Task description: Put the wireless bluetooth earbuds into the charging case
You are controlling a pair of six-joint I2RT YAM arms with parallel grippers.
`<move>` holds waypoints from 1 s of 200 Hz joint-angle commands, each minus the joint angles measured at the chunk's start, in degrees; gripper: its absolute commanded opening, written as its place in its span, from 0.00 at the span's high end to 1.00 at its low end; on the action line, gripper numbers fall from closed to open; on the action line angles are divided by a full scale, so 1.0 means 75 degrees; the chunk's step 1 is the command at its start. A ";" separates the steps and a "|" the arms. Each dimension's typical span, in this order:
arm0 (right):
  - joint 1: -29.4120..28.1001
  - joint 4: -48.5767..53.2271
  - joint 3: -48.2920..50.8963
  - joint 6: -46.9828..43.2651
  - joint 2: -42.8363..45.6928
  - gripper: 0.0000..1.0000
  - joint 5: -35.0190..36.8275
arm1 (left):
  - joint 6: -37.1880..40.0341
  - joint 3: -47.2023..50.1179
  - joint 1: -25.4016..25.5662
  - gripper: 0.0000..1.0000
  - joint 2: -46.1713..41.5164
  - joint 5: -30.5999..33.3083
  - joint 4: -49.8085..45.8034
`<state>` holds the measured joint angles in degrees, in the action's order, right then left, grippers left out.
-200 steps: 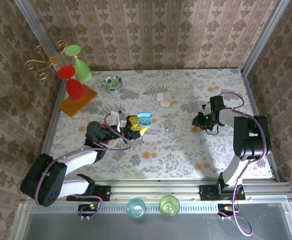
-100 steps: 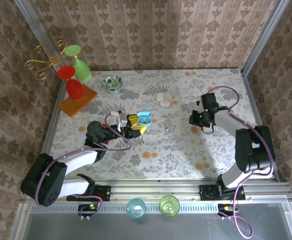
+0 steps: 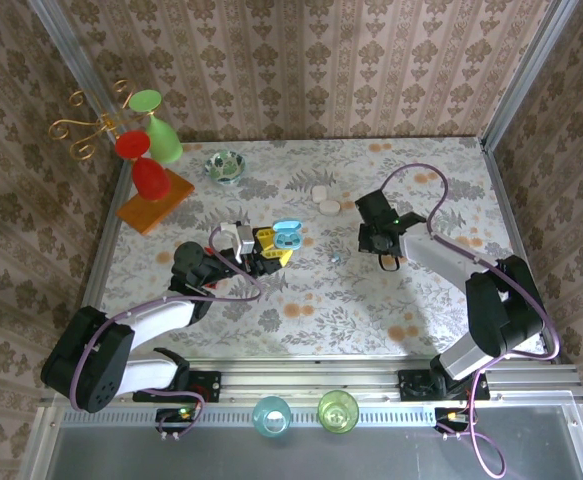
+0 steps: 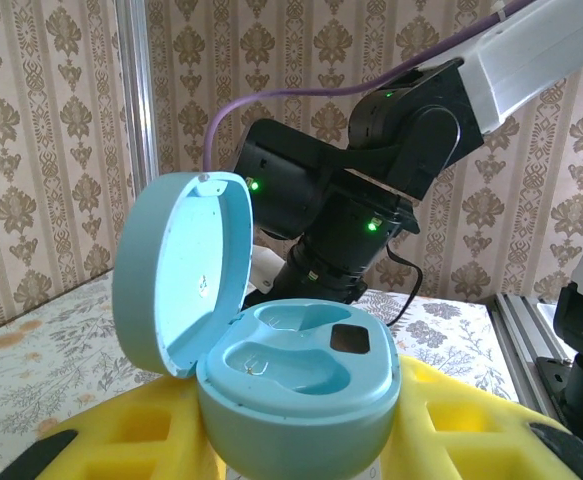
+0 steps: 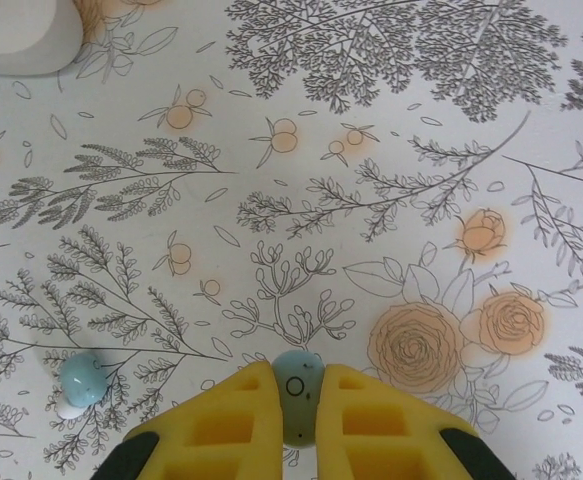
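While right gripper [image 5: 298, 378] pinches one ring-marked earbud [image 5: 298, 398], second earbud [image 5: 79, 383] loose on desk [image 5: 421, 150], left gripper [image 4: 291, 440] clasps one open case [image 4: 291, 375]

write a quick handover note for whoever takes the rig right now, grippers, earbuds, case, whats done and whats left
Left gripper: shut on the open blue charging case, lid up, both sockets empty.
Right gripper: shut on one bluish earbud, apart from the case.
Second earbud: loose on the table, between the two grippers.
Done: case open and held, one earbud gripped.
Left: seat the held earbud, then fetch and seat the second.
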<state>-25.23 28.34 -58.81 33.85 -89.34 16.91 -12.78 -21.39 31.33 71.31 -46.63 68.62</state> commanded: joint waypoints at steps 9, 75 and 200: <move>-0.0308 0.0387 -0.0211 0.0933 0.0154 0.92 0.1144 | 0.0169 -0.0077 -0.0076 0.67 0.0063 -0.0023 0.0085; -0.0727 0.0760 -0.0283 0.1606 0.0518 0.92 0.0971 | 0.0263 -0.0198 -0.0145 0.67 0.0574 0.0038 0.0399; -0.3066 -0.0448 -0.1705 -0.0023 0.1583 0.93 -0.0006 | 0.1836 -0.0359 -0.0129 0.69 0.1543 0.1626 0.0623</move>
<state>-45.58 29.26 -68.10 37.98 -76.25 17.78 -2.83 -23.07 30.33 82.35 -37.19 70.37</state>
